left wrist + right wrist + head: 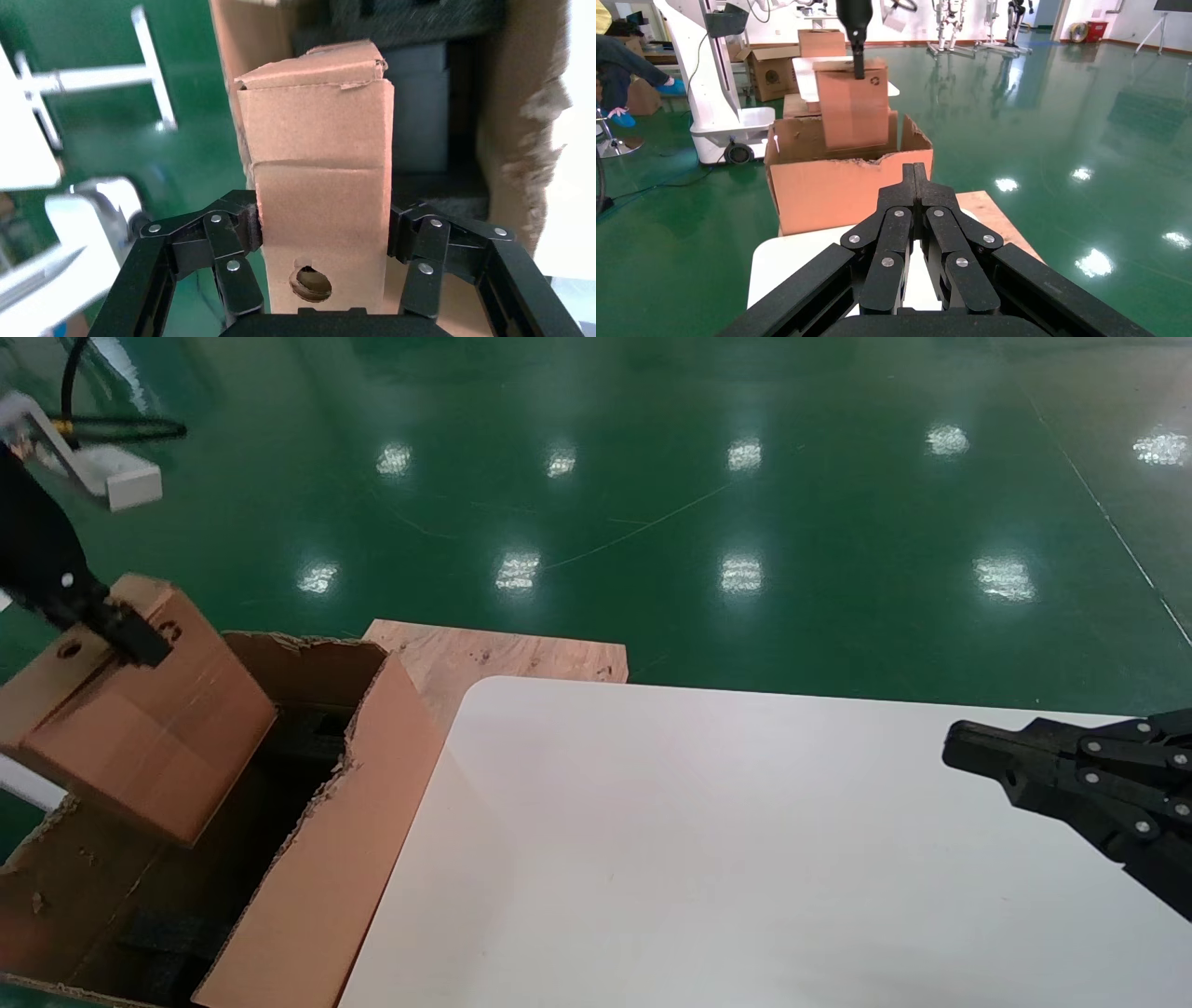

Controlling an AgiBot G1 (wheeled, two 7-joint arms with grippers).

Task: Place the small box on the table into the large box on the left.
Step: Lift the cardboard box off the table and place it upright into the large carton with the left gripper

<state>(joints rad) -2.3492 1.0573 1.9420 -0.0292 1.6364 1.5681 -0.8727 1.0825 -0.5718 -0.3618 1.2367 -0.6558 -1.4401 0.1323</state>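
Note:
My left gripper [126, 633] is shut on the small box [149, 728], a brown carton with a punched hole [309, 282]. It holds the box tilted in the air over the open top of the large box [317, 859], whose flap edges are ragged and which holds black foam [415, 28]. In the left wrist view the fingers [242, 225] press both sides of the small box [320, 140]. The right wrist view shows the small box [852, 105] above the large box [835, 189]. My right gripper [959, 752] is shut and empty over the right side of the white table [745, 859].
A bare plywood board [503, 658] lies behind the table's rounded corner, next to the large box. Green floor lies all around. The right wrist view shows a white robot base [715, 105] and more cartons [772, 67] beyond the large box.

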